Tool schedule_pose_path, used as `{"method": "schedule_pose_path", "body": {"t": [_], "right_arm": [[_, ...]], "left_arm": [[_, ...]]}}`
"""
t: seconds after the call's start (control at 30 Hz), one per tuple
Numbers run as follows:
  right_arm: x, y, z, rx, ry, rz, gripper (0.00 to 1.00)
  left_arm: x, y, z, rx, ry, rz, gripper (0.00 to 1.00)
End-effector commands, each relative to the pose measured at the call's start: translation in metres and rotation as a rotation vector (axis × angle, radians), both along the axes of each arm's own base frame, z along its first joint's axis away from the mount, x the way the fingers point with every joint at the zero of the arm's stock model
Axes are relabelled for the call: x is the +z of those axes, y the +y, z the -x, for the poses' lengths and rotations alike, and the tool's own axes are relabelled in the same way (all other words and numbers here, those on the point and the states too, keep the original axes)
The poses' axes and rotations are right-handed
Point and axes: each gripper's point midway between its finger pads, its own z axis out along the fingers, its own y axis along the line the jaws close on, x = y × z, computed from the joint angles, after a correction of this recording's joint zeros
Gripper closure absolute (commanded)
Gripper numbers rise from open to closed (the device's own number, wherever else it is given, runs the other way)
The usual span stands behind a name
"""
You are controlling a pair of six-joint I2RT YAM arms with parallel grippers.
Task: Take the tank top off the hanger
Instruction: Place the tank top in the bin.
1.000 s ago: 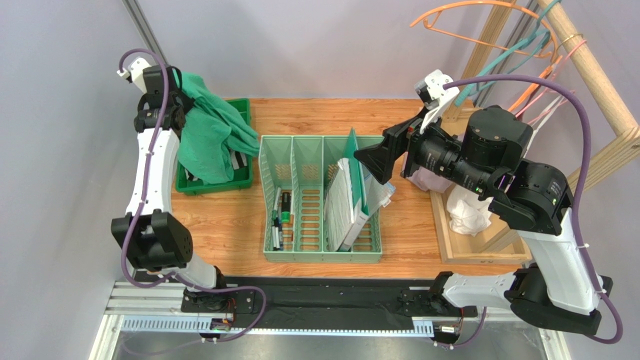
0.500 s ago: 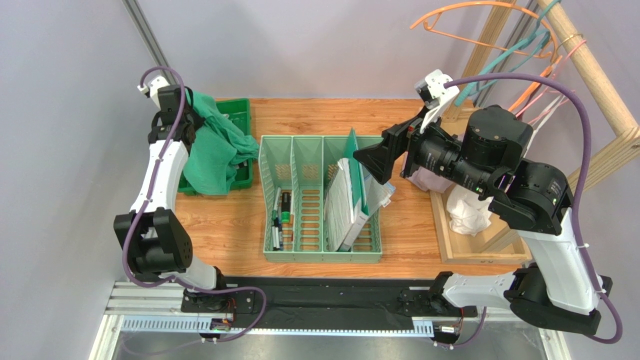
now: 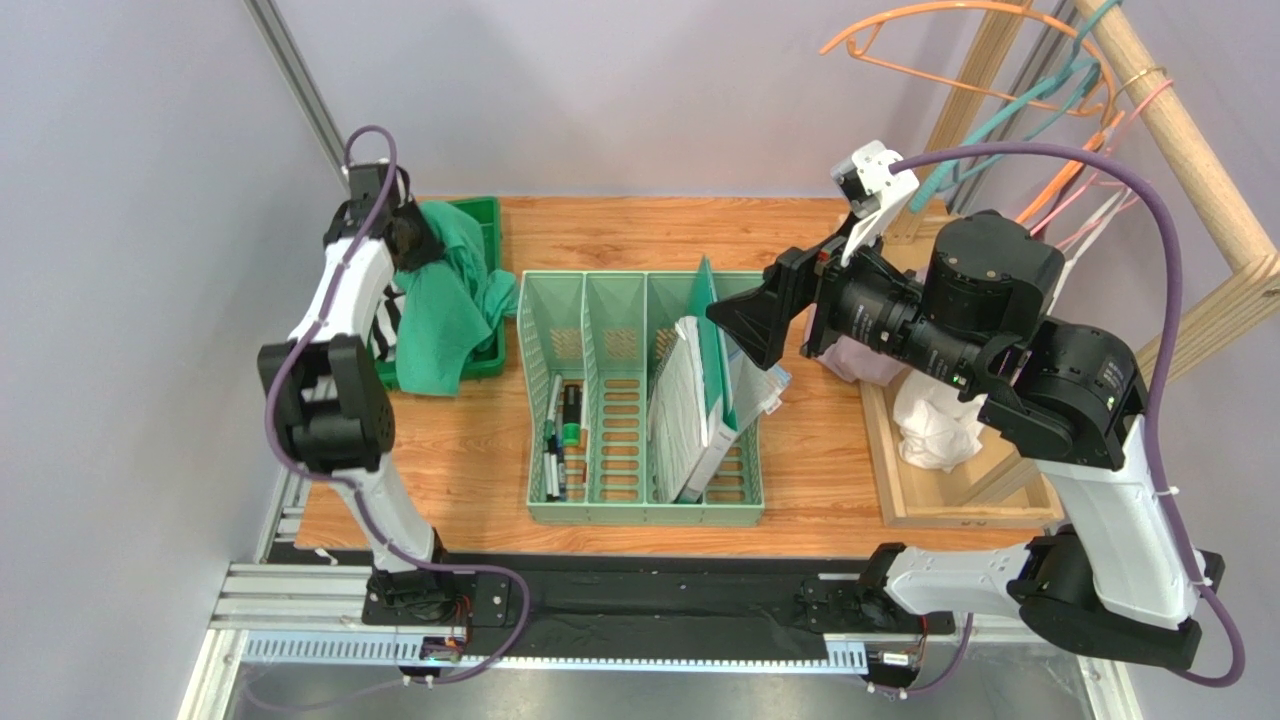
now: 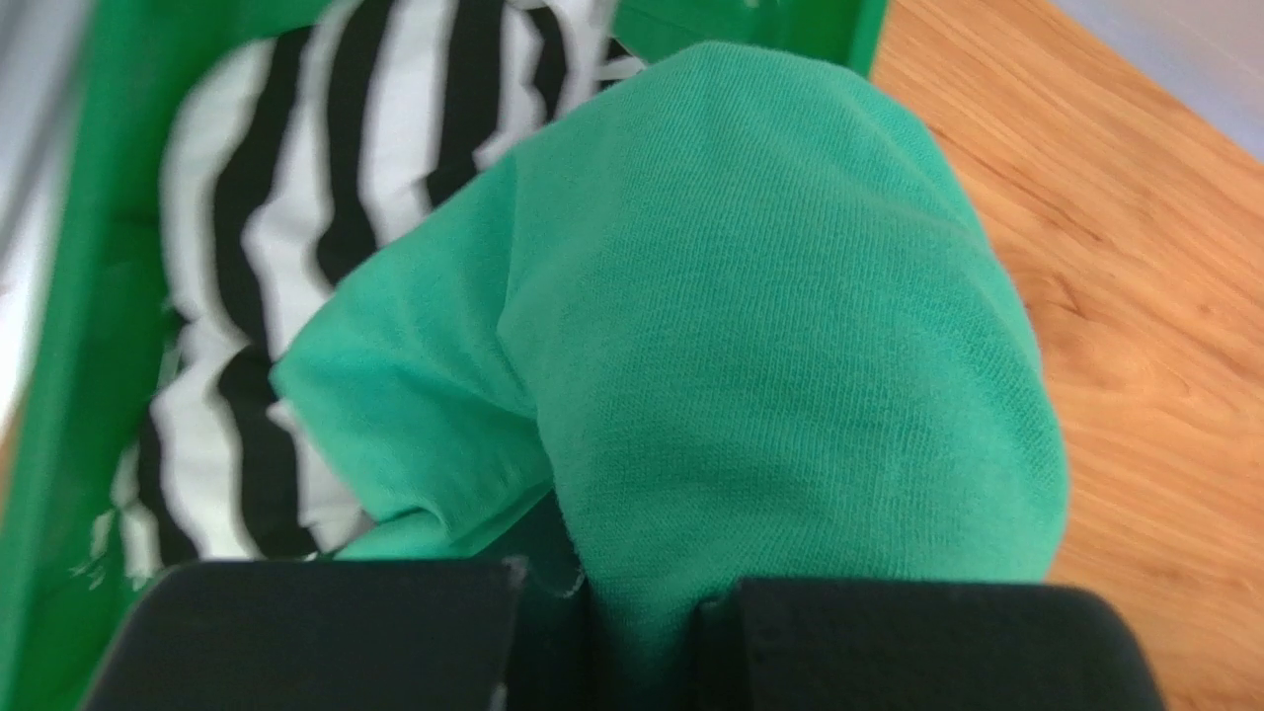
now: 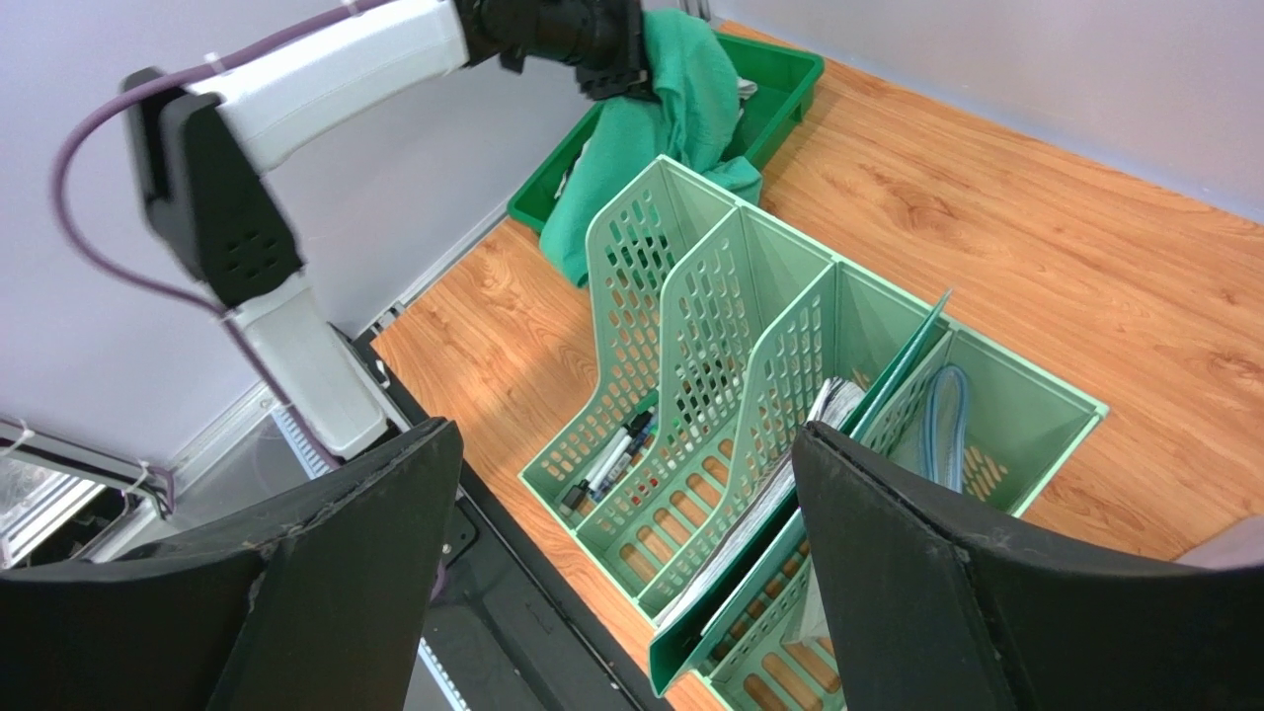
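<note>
At upper left, the left pincer [image 3: 398,240] gripped the green fabric tank top [image 3: 448,308] above the green plastic bin [image 3: 484,222]; the right pincer [image 3: 751,323] hung released, centre-right.

The tank top [image 4: 772,341] is matt, finely knitted cloth; the bench [image 3: 661,240] smooth grained wood; the bin [image 4: 60,371] and slotted rack [image 5: 698,341] plastic.

The left arm [image 3: 334,308] and right arm [image 3: 1124,518] share one build: white link shells between black cylindrical joint housings. A purple cable [image 3: 1169,285] runs outside each arm, fastened with white ties. Each wrist carries a white camera mount [image 3: 876,173]. The right gripper [image 5: 620,459] has broad, matte black fingers [image 5: 965,593].
</note>
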Motion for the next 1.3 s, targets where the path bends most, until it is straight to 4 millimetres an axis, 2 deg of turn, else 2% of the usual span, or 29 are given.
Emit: {"method": "schedule_pose_path", "body": {"t": [0.0, 0.03, 0.07, 0.13, 0.17, 0.2, 0.23, 0.27, 0.33, 0.37, 0.5, 0.53, 0.57, 0.6, 0.63, 0.67, 0.7, 0.73, 0.8, 0.83, 0.9, 0.93, 1.0, 1.03, 1.07, 1.13, 1.23, 1.27], "right_arm": [[0.014, -0.004, 0.006, 0.002, 0.012, -0.051, 0.12], [0.013, -0.005, 0.007, -0.002, 0.021, -0.048, 0.12], [0.011, -0.005, 0.006, -0.006, 0.029, -0.047, 0.12], [0.007, -0.005, 0.006, -0.013, 0.054, -0.043, 0.12], [0.004, -0.004, 0.006, -0.018, 0.065, -0.041, 0.12], [0.003, -0.005, 0.005, -0.025, 0.072, -0.04, 0.12], [-0.001, -0.005, 0.006, -0.03, 0.093, -0.034, 0.12], [-0.004, -0.004, 0.004, -0.038, 0.104, -0.028, 0.12], [-0.009, -0.003, 0.004, -0.043, 0.133, -0.022, 0.12], [-0.013, -0.001, 0.003, -0.046, 0.15, -0.015, 0.12], [-0.029, 0.01, 0.002, -0.035, 0.229, 0.006, 0.12], [-0.03, 0.012, 0.003, -0.029, 0.242, 0.005, 0.12], [-0.033, 0.015, 0.004, -0.021, 0.259, 0.005, 0.12], [-0.036, 0.017, 0.003, -0.025, 0.269, 0.011, 0.12], [-0.036, 0.02, 0.008, 0.006, 0.283, 0.006, 0.12], [-0.038, 0.022, 0.008, 0.011, 0.293, 0.005, 0.12], [-0.036, 0.022, 0.008, 0.009, 0.293, -0.003, 0.12], [-0.035, 0.022, 0.009, 0.012, 0.292, -0.01, 0.12], [-0.03, 0.023, 0.011, 0.021, 0.293, -0.033, 0.12], [-0.029, 0.024, 0.013, 0.03, 0.299, -0.04, 0.12], [-0.025, 0.021, 0.017, 0.035, 0.302, -0.059, 0.12], [-0.023, 0.018, 0.018, 0.029, 0.3, -0.066, 0.12], [-0.02, 0.011, 0.021, 0.009, 0.3, -0.069, 0.12], [-0.02, 0.007, 0.021, 0.003, 0.296, -0.065, 0.07], [-0.018, 0.004, 0.023, -0.004, 0.295, -0.066, 0.04], [-0.019, -0.006, 0.021, -0.054, 0.299, -0.062, 0.04], [-0.021, -0.015, 0.02, -0.096, 0.303, -0.064, 0.02], [-0.02, -0.016, 0.02, -0.099, 0.302, -0.068, 0.02]], "left_arm": [[0.011, -0.031, -0.013, -0.108, 0.075, 0.14, 0.96], [0.012, -0.028, -0.01, -0.091, 0.09, 0.135, 0.93], [0.012, -0.025, -0.006, -0.065, 0.111, 0.13, 0.79], [0.024, -0.013, 0.003, 0.02, 0.102, 0.095, 0.6], [0.026, -0.009, 0.01, 0.052, 0.106, 0.085, 0.31], [0.042, 0.002, 0.018, 0.109, 0.074, 0.047, 0.15], [0.047, 0.005, 0.023, 0.163, 0.067, 0.054, 0.1], [0.06, 0.013, 0.033, 0.214, 0.051, 0.025, 0.01], [0.072, 0.016, 0.044, 0.261, 0.044, 0.036, 0.01], [0.084, 0.014, 0.049, 0.27, 0.021, 0.047, 0.01], [0.098, -0.001, 0.068, 0.258, 0.007, 0.12, 0.01], [0.086, -0.006, 0.077, 0.259, 0.033, 0.137, 0.03], [0.096, -0.017, 0.087, 0.237, -0.001, 0.16, 0.07], [0.095, -0.024, 0.091, 0.215, -0.015, 0.171, 0.1], [0.079, -0.031, 0.09, 0.188, -0.029, 0.188, 0.2], [0.085, -0.048, 0.093, 0.118, -0.074, 0.247, 0.29], [0.082, -0.056, 0.091, 0.08, -0.093, 0.282, 0.41], [0.077, -0.063, 0.085, 0.042, -0.127, 0.311, 0.65], [0.067, -0.079, 0.077, -0.028, -0.104, 0.386, 0.91], [0.058, -0.09, 0.067, -0.073, -0.096, 0.436, 0.94], [0.045, -0.092, 0.056, -0.063, -0.081, 0.486, 0.94], [0.027, -0.089, 0.045, -0.046, -0.054, 0.498, 0.96], [0.004, -0.066, 0.038, 0.044, -0.004, 0.52, 0.97], [-0.019, -0.055, 0.032, 0.085, 0.047, 0.523, 1.0], [-0.031, -0.038, 0.032, 0.126, 0.074, 0.514, 1.0], [-0.061, -0.02, 0.031, 0.138, 0.176, 0.443, 1.0], [-0.087, -0.005, 0.037, 0.135, 0.31, 0.397, 1.0], [-0.088, -0.001, 0.039, 0.141, 0.324, 0.387, 1.0]]}}
